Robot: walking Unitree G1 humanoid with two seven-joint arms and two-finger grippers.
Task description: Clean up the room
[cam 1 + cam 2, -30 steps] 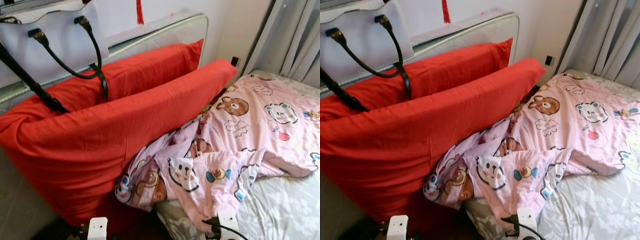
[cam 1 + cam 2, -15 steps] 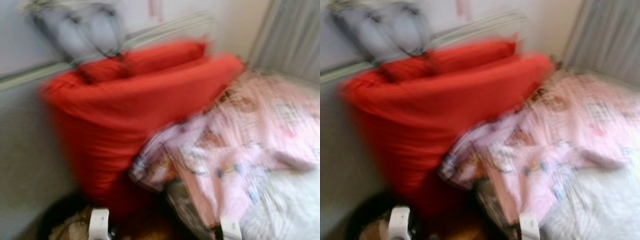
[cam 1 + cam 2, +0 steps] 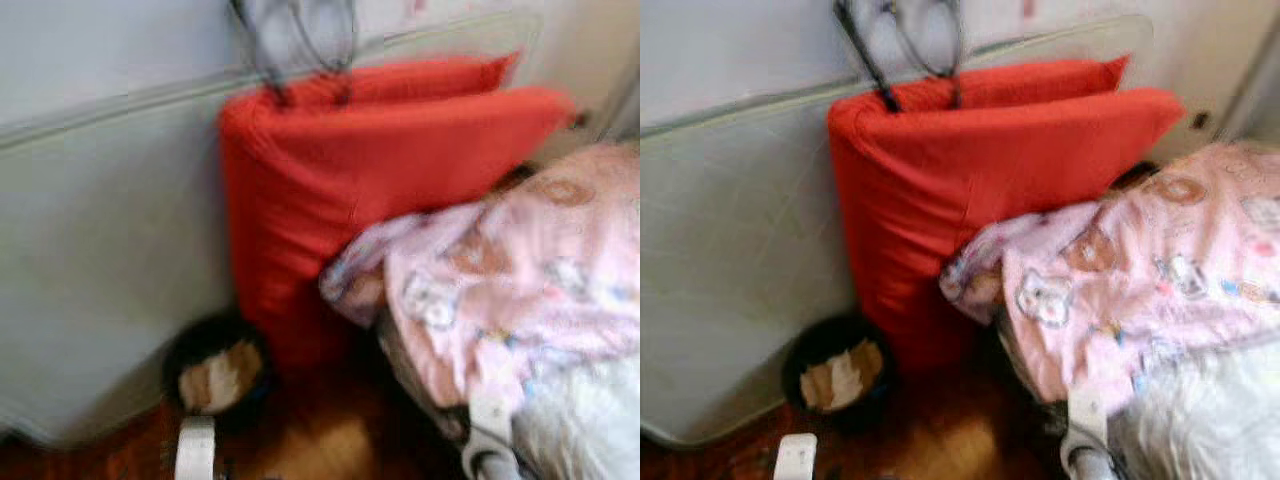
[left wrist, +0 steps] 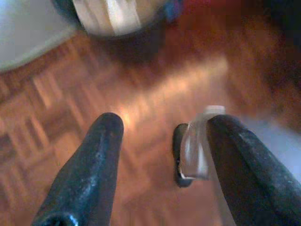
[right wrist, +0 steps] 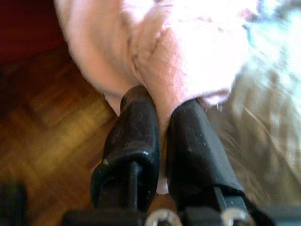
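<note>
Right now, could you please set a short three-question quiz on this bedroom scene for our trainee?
1. True or false: the right gripper is shut on the pink cartoon-print blanket.
2. What lies in the round black bin? A) paper scraps B) socks C) bottles
3. Fill in: the left gripper, fingers open, hangs over the ____ parquet floor.
Key: 1 true; 2 A; 3 wooden.

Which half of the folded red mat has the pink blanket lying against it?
The front half, nearest the bed; the pink blanket overlaps its lower corner. The rear half stands behind it, against an upright mattress.
</note>
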